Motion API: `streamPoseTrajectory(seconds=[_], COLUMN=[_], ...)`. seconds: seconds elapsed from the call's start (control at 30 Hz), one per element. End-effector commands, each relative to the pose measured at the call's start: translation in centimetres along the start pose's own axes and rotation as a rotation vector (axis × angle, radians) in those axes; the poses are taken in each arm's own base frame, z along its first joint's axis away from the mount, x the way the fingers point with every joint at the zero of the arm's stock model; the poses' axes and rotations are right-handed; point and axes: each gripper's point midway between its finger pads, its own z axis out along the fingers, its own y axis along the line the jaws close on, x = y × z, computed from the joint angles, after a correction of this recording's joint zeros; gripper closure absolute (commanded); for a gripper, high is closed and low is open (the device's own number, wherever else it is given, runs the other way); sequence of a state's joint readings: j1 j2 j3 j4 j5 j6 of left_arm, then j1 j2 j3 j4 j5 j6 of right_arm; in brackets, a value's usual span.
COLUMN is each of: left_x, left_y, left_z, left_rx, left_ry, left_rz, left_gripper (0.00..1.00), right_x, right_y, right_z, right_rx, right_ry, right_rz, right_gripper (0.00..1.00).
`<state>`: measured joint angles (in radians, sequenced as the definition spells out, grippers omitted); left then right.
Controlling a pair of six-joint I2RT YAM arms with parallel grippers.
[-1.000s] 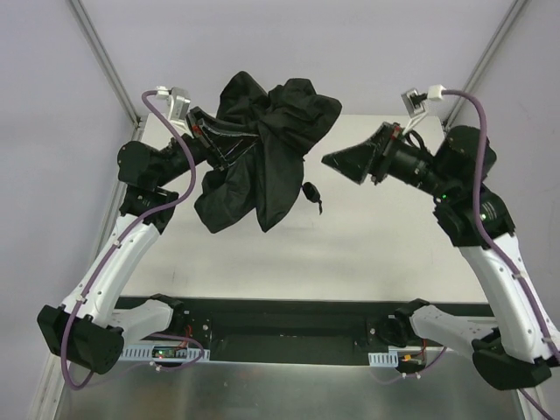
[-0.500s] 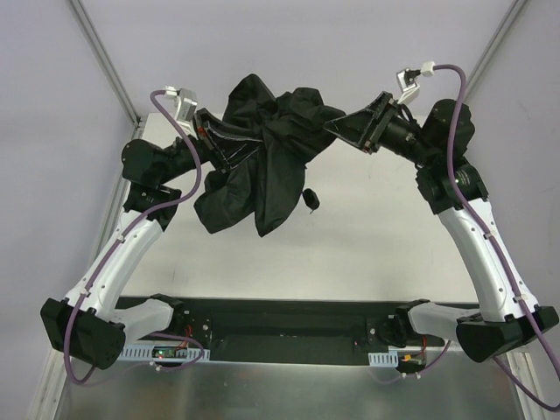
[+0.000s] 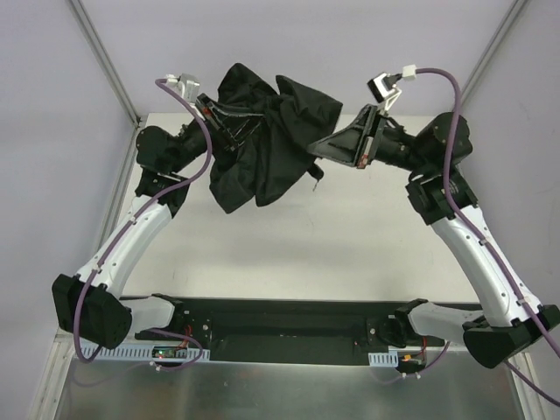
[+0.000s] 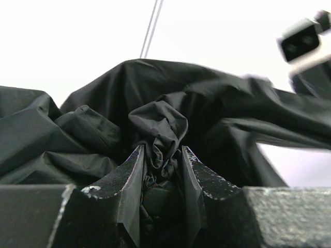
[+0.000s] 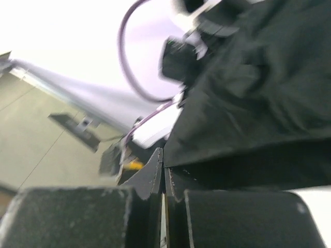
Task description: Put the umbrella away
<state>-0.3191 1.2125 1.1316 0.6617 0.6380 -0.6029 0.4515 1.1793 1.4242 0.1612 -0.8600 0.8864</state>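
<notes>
The black compact folding umbrella (image 3: pixel 262 144), its matte fabric canopy loose and crumpled, hangs above the pale table (image 3: pixel 367 236) in the upper centre of the top view, between the two arms. The left gripper (image 3: pixel 234 129) enters the canopy from the upper left. In the left wrist view the left gripper (image 4: pixel 161 155) is closed partway, and its two black fingers (image 4: pixel 129 175) clamp a bunched fold of fabric (image 4: pixel 160 129) at the lower centre of the frame. The rest of the canopy spreads to both sides behind that fold. The right gripper (image 3: pixel 317 149) meets the canopy's right-hand edge in the upper centre-right of the top view. In the right wrist view the right gripper (image 5: pixel 164 168) has its jaws fully together, and the lower edge of the fabric (image 5: pixel 248 93) runs up to the fingertips. It cannot be determined whether fabric is pinched between them. The small black handle (image 3: pixel 312 172) hangs just below the right gripper, clear of the table.
</notes>
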Motion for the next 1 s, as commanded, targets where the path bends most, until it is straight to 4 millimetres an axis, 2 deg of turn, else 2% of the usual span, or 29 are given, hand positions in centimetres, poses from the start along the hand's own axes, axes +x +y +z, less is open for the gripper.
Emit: streamPoseTrajectory(seconds=[0.0,0.1,0.2,0.3,0.37,0.47,0.5,0.57,0.63,0.73,0.8,0.9,0.97], left_x=[-7.8,-9.3,-10.2,-10.1,-9.6,-9.0,-8.8,-8.4,-8.2,-8.0,-7.6,-6.8,-5.6], left_y=[-0.1,0.2,-0.2,-1.3,-2.0,-2.4,-2.6,-2.8,-3.4,-3.9,-4.2,-4.6,-6.2], left_z=[1.5,1.9,2.1,1.8,1.2,0.2,-0.1,-0.4,-0.6,-0.6,-0.5,-0.2,0.1], left_rx=[-0.035,-0.046,-0.025,0.012,0.034,0.020,0.020,0.027,0.045,0.056,0.070,0.095,0.191], left_ry=[-0.265,-0.339,-0.360,-0.355,-0.341,-0.338,-0.339,-0.330,-0.313,-0.291,-0.271,-0.232,-0.146], left_rz=[0.113,0.065,0.035,0.011,-0.003,-0.031,-0.045,-0.073,-0.095,-0.124,-0.127,-0.144,-0.138], left_gripper=[1.00,1.00,1.00,1.00,1.00,1.00,1.00,1.00,1.00,1.00,1.00,1.00,1.00], right_x=[4.1,5.0,5.4,5.4,5.8,5.6,5.5,5.4,5.5,5.8,6.3,6.8,7.3], right_y=[5.4,4.0,2.6,0.2,-1.0,-2.2,-2.9,-4.2,-4.2,-3.5,-3.8,-6.4,-8.0], right_z=[2.0,4.2,5.0,4.6,4.1,3.1,2.6,2.2,2.4,3.8,4.8,5.6,6.0], right_rx=[-0.205,-0.215,-0.192,-0.075,0.004,0.070,0.107,0.157,0.144,0.089,0.081,0.162,0.197], right_ry=[0.183,0.238,0.227,0.178,0.171,0.147,0.134,0.117,0.122,0.133,0.159,0.171,0.188], right_rz=[0.011,0.060,0.049,0.014,-0.004,-0.014,-0.015,-0.023,-0.033,-0.050,-0.046,-0.019,0.002], right_gripper=[1.00,0.99,1.00,0.98,0.79,0.78,0.80,0.91,1.00,1.00,1.00,1.00,1.00])
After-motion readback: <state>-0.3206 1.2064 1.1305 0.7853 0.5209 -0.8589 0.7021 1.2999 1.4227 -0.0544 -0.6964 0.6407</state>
